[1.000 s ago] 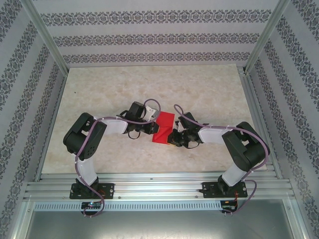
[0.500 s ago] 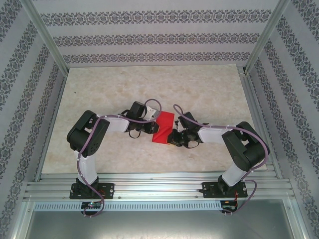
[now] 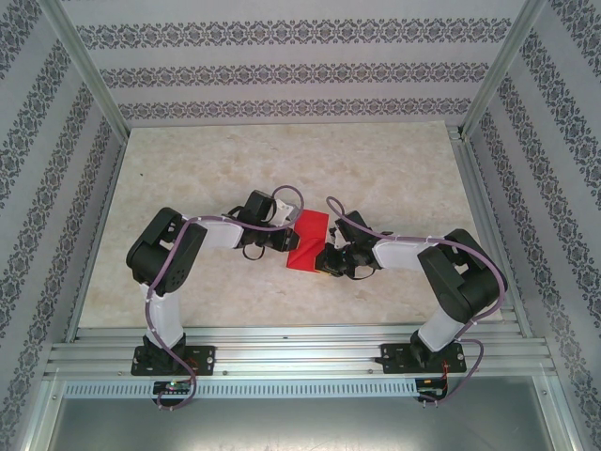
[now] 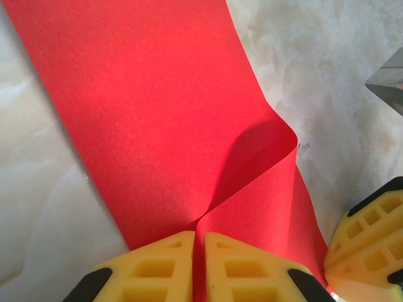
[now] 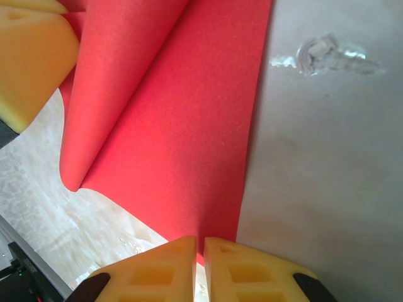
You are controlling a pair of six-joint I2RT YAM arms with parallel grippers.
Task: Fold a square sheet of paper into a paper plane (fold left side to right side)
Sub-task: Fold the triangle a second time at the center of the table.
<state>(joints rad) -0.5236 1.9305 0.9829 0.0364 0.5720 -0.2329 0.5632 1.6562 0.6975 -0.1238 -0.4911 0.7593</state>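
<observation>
The left-to-right fold appeared to be under way but not yet creased. The square sheet of paper lay near the middle of the bench, somewhat closer to its near edge than its far one, and from above it read as a narrow upright rectangle. The left gripper was clenched on the sheet's left part, with a sliver of red running up between its yellow fingers, and from there the paper rose and curled over in a soft, rounded loop rather than a flat fold. The right gripper was likewise pinched shut on the sheet, at its near right part, where one long straight edge of the paper lay flat against the bench. The next move probably called for the raised flap to be carried across until its free edge met that straight right edge, corners matched, and then pressed down along the loop to set the crease. Holding the right side down would matter, since thin paper slides and skews easily. Room outward was generous, with the bench's side rails and far edge well apart from the sheet. The tight spot was between the two grippers, which sat near one another across the paper.
</observation>
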